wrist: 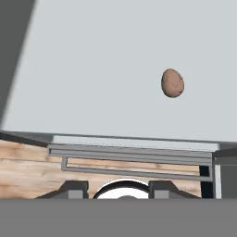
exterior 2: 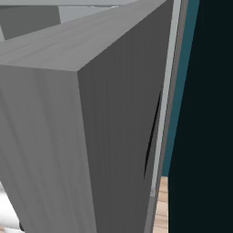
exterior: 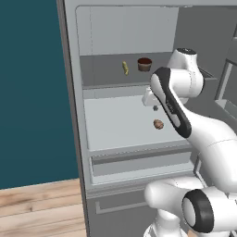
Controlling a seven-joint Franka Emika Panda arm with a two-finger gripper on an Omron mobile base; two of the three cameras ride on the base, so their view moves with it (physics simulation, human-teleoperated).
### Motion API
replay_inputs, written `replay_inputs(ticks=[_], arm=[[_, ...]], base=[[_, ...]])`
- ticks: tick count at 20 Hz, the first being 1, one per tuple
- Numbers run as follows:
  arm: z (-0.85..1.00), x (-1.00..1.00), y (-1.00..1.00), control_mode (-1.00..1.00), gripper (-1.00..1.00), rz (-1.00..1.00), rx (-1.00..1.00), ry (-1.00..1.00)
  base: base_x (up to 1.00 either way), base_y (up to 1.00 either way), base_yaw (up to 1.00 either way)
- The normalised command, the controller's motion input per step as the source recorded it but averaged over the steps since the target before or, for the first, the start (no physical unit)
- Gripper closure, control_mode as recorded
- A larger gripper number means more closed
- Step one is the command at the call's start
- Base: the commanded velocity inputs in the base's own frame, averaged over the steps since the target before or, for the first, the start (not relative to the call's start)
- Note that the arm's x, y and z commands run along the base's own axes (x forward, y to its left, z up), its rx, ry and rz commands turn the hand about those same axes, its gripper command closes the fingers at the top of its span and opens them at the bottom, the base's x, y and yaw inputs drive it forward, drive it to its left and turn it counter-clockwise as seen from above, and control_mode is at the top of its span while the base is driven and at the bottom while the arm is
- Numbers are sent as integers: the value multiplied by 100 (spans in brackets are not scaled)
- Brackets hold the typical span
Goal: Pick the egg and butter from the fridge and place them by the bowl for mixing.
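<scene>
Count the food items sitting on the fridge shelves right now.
3. The butter and a brown cup sit side by side on the upper shelf; the egg lies alone on the shelf below. The arm may hide more behind it.

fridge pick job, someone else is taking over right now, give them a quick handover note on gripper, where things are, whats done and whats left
Gripper: inside the open fridge, above the middle shelf, holding nothing; the frames do not show clearly whether it is open or shut.
Egg: lying on the middle shelf, apart from the gripper; in the hand view it sits ahead and to the right.
Butter: on the upper shelf, left of a brown cup.
Done: fridge open, arm reached in.
Left: grasp the egg, carry it to the bowl, then come back for the butter.
</scene>
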Motion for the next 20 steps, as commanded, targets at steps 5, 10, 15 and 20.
replay_inputs(ticks=[5,10,15,20], arm=[[0,-9,-16,-100,-100,2,0,-1],[-5,-20,-79,-100,-100,9,3,-11],[-33,-7,-59,-100,-100,3,0,-15],[-64,1,-24,-100,-100,0,-1,-11]], base=[[0,0,0],[0,0,0],[0,0,0],[0,0,0]])
